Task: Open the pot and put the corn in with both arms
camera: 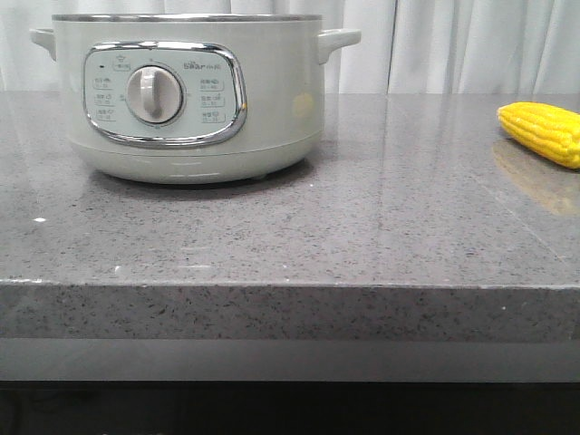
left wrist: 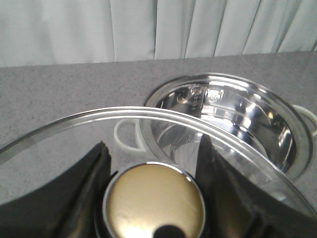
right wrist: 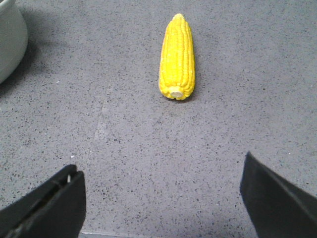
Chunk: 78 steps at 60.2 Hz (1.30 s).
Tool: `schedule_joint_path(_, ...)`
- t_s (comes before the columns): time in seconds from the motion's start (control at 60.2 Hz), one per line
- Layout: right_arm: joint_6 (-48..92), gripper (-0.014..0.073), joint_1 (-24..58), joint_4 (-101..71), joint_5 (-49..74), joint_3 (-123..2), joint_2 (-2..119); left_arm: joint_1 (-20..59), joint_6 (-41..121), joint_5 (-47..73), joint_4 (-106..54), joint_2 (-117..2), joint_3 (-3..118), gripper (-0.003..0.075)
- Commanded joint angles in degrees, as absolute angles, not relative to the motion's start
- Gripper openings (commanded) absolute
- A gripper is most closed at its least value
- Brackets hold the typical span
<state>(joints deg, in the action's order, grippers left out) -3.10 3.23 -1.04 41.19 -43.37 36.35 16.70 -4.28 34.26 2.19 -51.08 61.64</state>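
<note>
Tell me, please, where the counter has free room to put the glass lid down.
Bare grey speckled counter lies between the pale cream-green round pot and the yellow corn cob, and along the front edge. The far right is taken by the corn.

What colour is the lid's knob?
Gold with a chrome rim; lid knob shows best in the left wrist view.

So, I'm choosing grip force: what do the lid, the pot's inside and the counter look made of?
The lid looks like clear glass with a steel rim, since the counter shows through it; its knob looks like polished brass-toned metal. The pot's inner bowl appears to be mirror-bright stainless steel. The counter looks like glossy grey speckled stone, perhaps quartz.
</note>
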Motion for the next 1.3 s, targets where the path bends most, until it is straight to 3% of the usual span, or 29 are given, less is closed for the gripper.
schedule_joint_path(0.0, -3.0, 0.0646, 3.1, -1.0, 37.5, -45.2, 37.8, 16.5, -4.9, 27.2, 0.9, -45.6, 59.4, 0.0229)
schedule_joint_path(0.249, -3.0, 0.0646, 3.1, -0.9, 38.2, -48.7, 46.7, 16.5, -4.9, 27.0, 0.0, -38.2, 53.6, 0.0229)
schedule_joint_path(0.914, -3.0, 0.0646, -0.9, 1.7, 53.7, -84.7, 85.3, 16.5, -4.9, 27.0, 0.0, -37.7, 53.6, 0.0229)
schedule_joint_path(1.279, -2.6, 0.0646, -0.9, -0.8, 54.8, -93.1, 99.7, 16.5, -4.9, 27.0, 0.0, -37.7, 53.6, 0.0229)
